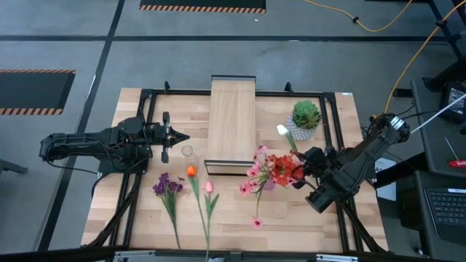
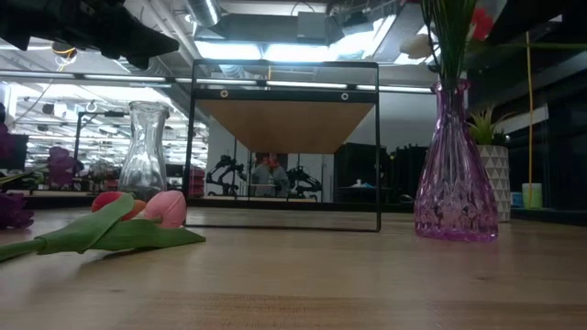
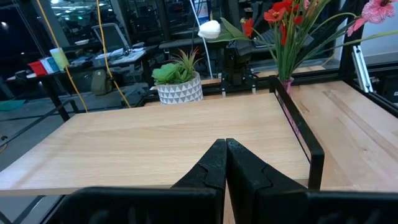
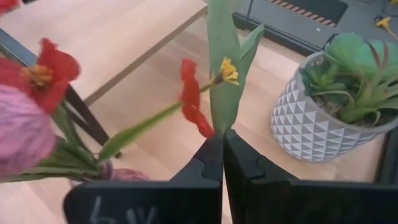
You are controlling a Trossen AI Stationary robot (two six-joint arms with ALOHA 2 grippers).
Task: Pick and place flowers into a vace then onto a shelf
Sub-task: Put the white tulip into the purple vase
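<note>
My right gripper (image 1: pixel 304 156) (image 4: pixel 222 140) is shut on the white-bud flower (image 1: pixel 282 129) just right of the purple glass vase (image 2: pixel 456 170), which holds red blooms (image 1: pixel 287 169) and pink blossoms (image 1: pixel 255 172). The bud (image 3: pixel 210 28) leans toward the shelf (image 1: pixel 233 124). My left gripper (image 1: pixel 182 136) (image 3: pixel 225 149) hovers shut left of the shelf, beside an empty clear vase (image 1: pixel 188 153). The purple cluster (image 1: pixel 167 186), orange tulip (image 1: pixel 191 172) and pink tulip (image 1: pixel 209 187) lie flat on the table. My right gripper pinches the white-bud flower's green stem and leaf base (image 4: pixel 219 124) between its two fingers, low on the stem. The stem and leaves rise away from the fingertips, tilted toward the shelf. The stem's lower end is hidden, so I cannot tell whether it rests on anything.
A round green plant in a white patterned pot (image 1: pixel 306 115) stands near the far right, close to my right arm. A black frame (image 1: pixel 145 94) runs around the table's edges. A pink bloom (image 1: pixel 256 222) on a stem from the purple vase hangs out toward the near edge. Bare wood lies right of the purple vase.
</note>
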